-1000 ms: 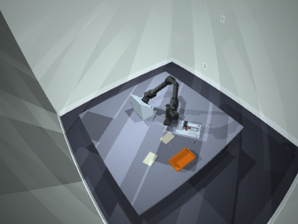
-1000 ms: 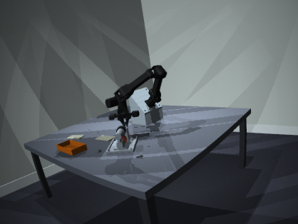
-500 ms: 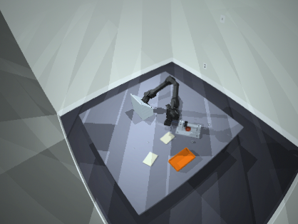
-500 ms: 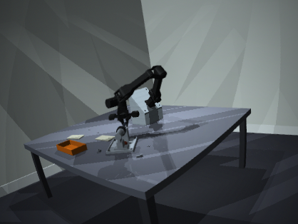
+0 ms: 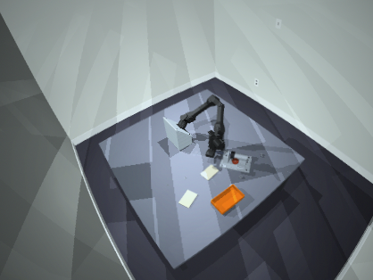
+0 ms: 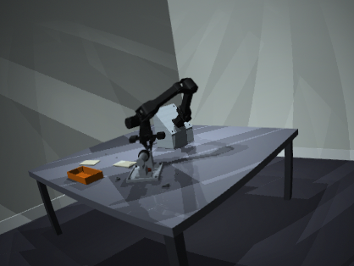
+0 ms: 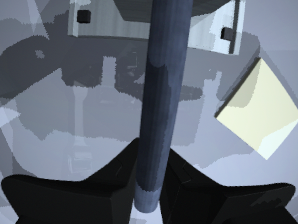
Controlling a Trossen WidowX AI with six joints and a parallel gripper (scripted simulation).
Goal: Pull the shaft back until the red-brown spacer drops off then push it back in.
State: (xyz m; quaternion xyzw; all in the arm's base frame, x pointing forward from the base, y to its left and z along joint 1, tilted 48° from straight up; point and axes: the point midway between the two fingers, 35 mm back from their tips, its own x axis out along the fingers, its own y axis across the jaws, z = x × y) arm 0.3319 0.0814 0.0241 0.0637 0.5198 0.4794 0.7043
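My gripper (image 7: 147,143) is shut on the grey shaft (image 7: 162,100) near its free end in the wrist view. The shaft runs up toward the light grey block (image 7: 135,7) at the top. The fixture stands on a light base plate (image 5: 244,169) (image 7: 112,27). The red-brown spacer (image 5: 235,161) (image 6: 149,169) shows low, close above or on the base plate, below the shaft line. I cannot tell whether it rests there. A black part (image 5: 232,154) sits beside it. The spacer is hidden in the wrist view, and the shaft's depth in the housing cannot be seen.
An orange tray (image 5: 226,205) (image 6: 78,180) and two cream pads (image 5: 187,199) (image 5: 210,172) lie beside the fixture; one pad (image 7: 260,110) shows at the wrist view's right. A pale sloped box (image 5: 177,137) (image 6: 166,120) stands by the arm's far end. Small dark pieces lie around the fixture.
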